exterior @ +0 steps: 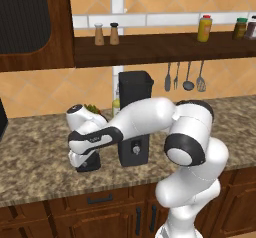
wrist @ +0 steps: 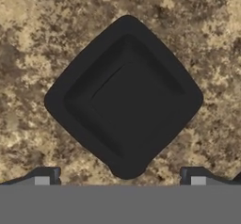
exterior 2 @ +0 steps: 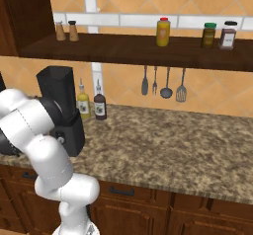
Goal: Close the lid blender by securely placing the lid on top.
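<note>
The lid [wrist: 124,98] is a flat black squarish cap lying on the speckled granite counter, seen corner-on in the hand view. My gripper [wrist: 120,177] is open just above it. Its two fingertips [wrist: 44,176] stand wide apart on either side of the lid's near corner and hold nothing. In the left base view the gripper [exterior: 86,163] points down, low over the counter just left of the blender [exterior: 135,89]. The blender is a tall dark jar on a boxy base with a front knob, and its top is uncovered. It also stands at the left of the right base view, blender [exterior 2: 57,88].
A yellowish bottle [exterior 2: 83,105] and a dark bottle [exterior 2: 100,105] stand behind the blender by the wall. A plant [exterior: 92,109] peeks from behind my forearm. Utensils [exterior: 187,77] hang under a shelf [exterior: 160,47] holding shakers and jars. The counter's front edge [exterior: 75,194] runs close below the hand.
</note>
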